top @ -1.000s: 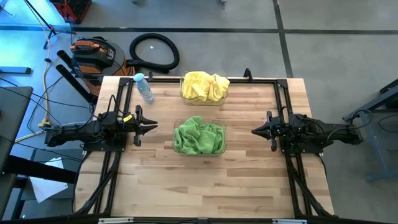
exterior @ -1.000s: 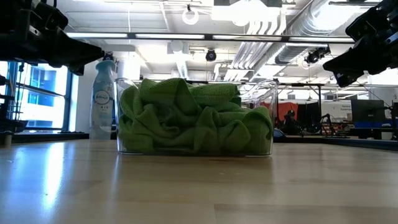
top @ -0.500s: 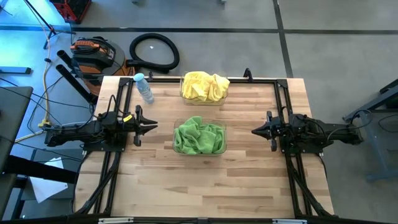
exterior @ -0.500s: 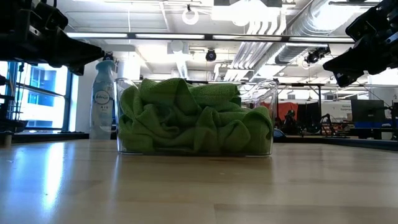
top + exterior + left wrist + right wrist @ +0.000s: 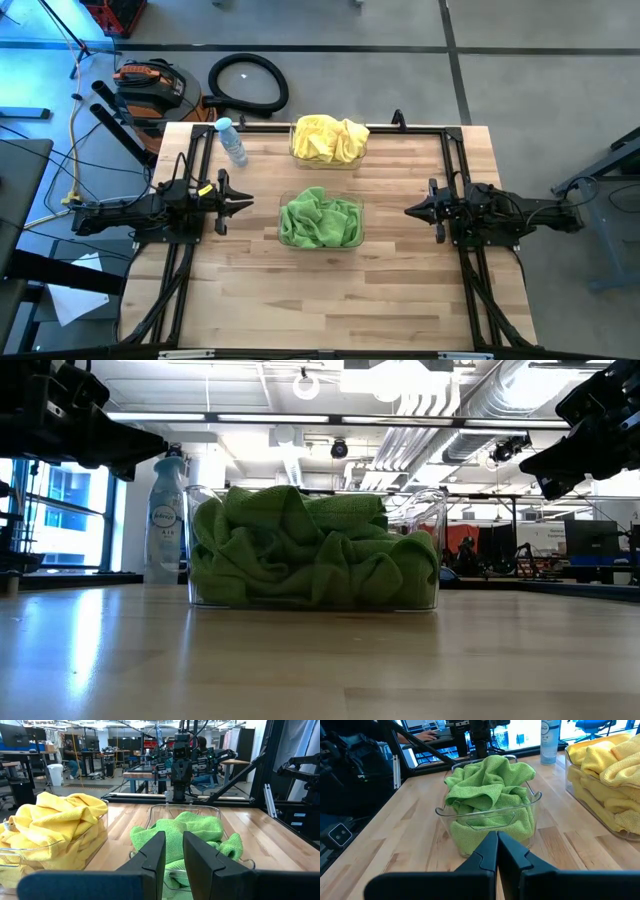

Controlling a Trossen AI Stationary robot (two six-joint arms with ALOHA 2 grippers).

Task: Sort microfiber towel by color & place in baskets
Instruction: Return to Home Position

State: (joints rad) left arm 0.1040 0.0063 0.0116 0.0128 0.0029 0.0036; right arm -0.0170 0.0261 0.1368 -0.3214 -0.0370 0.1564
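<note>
Green microfiber towels (image 5: 320, 220) fill a clear basket (image 5: 357, 240) at the table's middle, heaped above its rim (image 5: 430, 510). Yellow towels (image 5: 330, 138) fill a second clear basket (image 5: 296, 152) by the far edge. My left gripper (image 5: 247, 203) hovers left of the green basket, pointing level at it, with a narrow gap between its fingers (image 5: 173, 840). My right gripper (image 5: 408, 211) hovers on the basket's right, also pointing at it, fingers shut (image 5: 497, 837). Both hang above the table (image 5: 150, 445) (image 5: 525, 465). No towel lies loose on the wood.
A clear spray bottle with a blue cap (image 5: 232, 142) stands near the far left corner, left of the yellow basket. Black rails (image 5: 455, 170) run along the table's left, right and far sides. Bare wood (image 5: 320, 300) lies between the green basket and the near edge.
</note>
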